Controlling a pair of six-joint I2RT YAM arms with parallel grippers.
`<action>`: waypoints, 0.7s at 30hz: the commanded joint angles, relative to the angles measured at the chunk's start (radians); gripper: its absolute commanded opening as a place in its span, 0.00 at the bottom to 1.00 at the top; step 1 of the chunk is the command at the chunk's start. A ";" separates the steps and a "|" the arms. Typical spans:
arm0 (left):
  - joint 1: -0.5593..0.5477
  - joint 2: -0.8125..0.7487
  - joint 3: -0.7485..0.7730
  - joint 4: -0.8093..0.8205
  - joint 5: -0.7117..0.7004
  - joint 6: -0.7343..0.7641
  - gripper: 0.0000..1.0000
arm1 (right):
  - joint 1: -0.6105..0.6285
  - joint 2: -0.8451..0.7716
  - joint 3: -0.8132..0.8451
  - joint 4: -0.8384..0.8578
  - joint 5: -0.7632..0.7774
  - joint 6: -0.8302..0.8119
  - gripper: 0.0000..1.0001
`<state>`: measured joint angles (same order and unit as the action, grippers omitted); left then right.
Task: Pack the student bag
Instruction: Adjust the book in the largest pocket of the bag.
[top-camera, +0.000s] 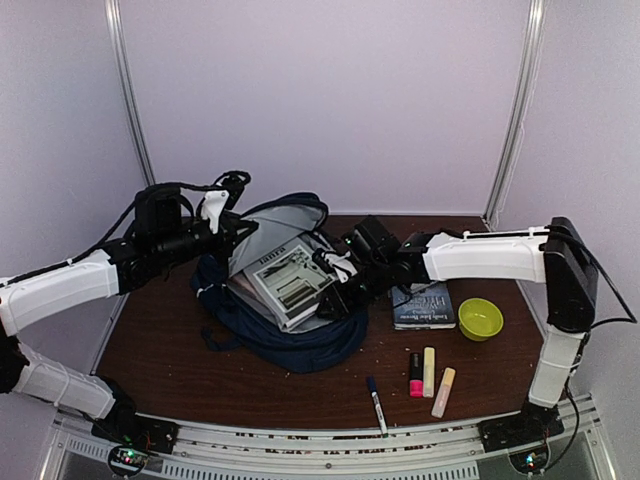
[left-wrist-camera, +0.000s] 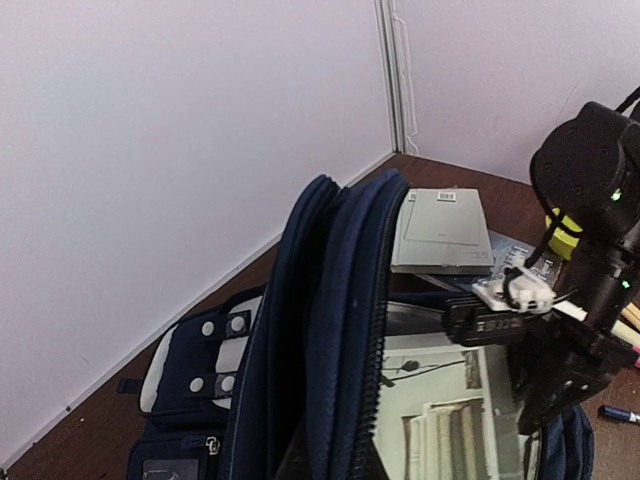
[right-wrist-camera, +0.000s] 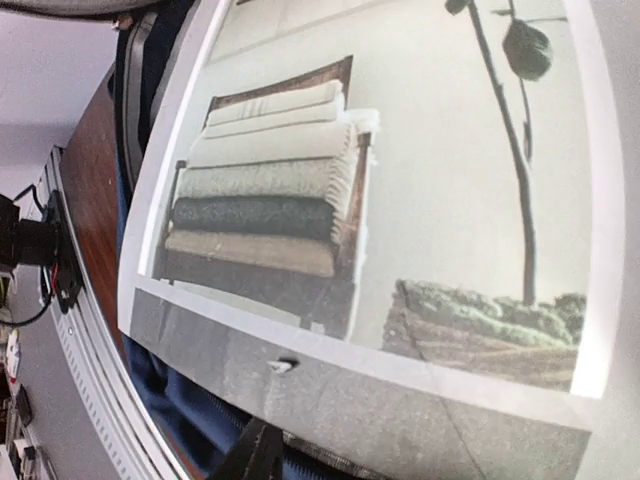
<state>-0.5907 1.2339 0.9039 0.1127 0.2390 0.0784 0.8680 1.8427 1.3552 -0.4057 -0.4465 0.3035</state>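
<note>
The navy student bag (top-camera: 285, 340) lies open in the middle of the table, its grey lining facing up. My left gripper (top-camera: 232, 222) is shut on the bag's top flap (left-wrist-camera: 330, 320) and holds it raised; its fingers are hidden behind the fabric in the left wrist view. A magazine (top-camera: 290, 280) with a photo of stacked blankets lies half inside the opening (left-wrist-camera: 440, 420) (right-wrist-camera: 330, 200). My right gripper (top-camera: 335, 293) (left-wrist-camera: 545, 395) sits at the magazine's right edge. One dark fingertip (right-wrist-camera: 252, 455) shows under that edge; the jaw gap is not visible.
To the bag's right lie a dark book (top-camera: 422, 305) and a green bowl (top-camera: 480, 318). Pink (top-camera: 415, 373), yellow (top-camera: 429, 370) and peach (top-camera: 443, 392) markers and a pen (top-camera: 376, 403) lie near the front edge. A grey book (left-wrist-camera: 440, 225) lies past the flap.
</note>
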 joint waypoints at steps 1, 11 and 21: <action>-0.005 -0.072 0.018 0.304 0.125 -0.030 0.00 | -0.005 0.081 0.144 0.259 0.034 0.136 0.34; -0.008 -0.083 -0.020 0.367 0.162 -0.061 0.00 | -0.032 0.244 0.306 0.347 0.107 0.301 0.34; -0.008 -0.034 -0.004 0.271 -0.091 -0.039 0.00 | -0.281 -0.218 -0.116 0.300 0.102 0.252 0.47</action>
<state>-0.5930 1.2118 0.8562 0.1902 0.1936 0.0460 0.7525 1.8065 1.3472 -0.1219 -0.3531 0.5224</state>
